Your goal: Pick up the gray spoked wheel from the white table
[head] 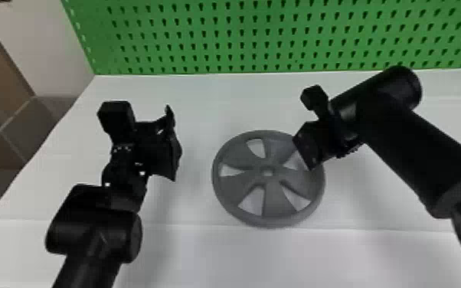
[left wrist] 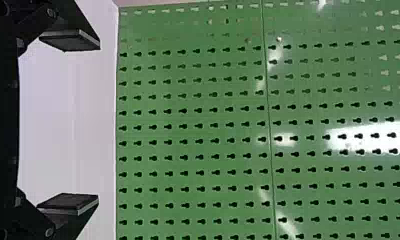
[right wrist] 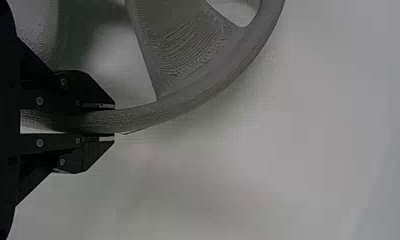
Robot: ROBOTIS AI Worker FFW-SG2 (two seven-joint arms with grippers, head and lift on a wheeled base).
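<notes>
- Gray spoked wheel (head: 273,187): at the right fingertips, most of it reaching from them toward the left gripper (head: 176,145) and back toward the robot (five broad spokes, by my count, around a small hub (head: 267,171)).
- Right gripper (head: 304,153): fingers closed on the wheel, one on each side of its outer rim (right wrist: 143,117), at the part of the rim far from the robot and toward its right. In the right wrist view the rim passed between the two fingers and curved out past their tips (a spoke with fine ridges (right wrist: 183,50) showed ahead of them, gaps to either side of it).
- Left gripper: fingers spread wide, nothing between the pads (left wrist: 68,200), tips well apart from the wheel and off to its left (an empty grip, plainly seen in the left wrist view).
- White table (head: 222,256): below both sets of fingers and below the wheel (whether the wheel touched it, I could not tell).
- Green pegboard (head: 241,38): beyond both grippers in the head view, at the table's far edge; ahead of the left fingertips in the left wrist view (rows of keyhole-shaped slots, some glare).
- Pale wall (head: 46,46): beyond the left fingers and farther left, beside the pegboard.
</notes>
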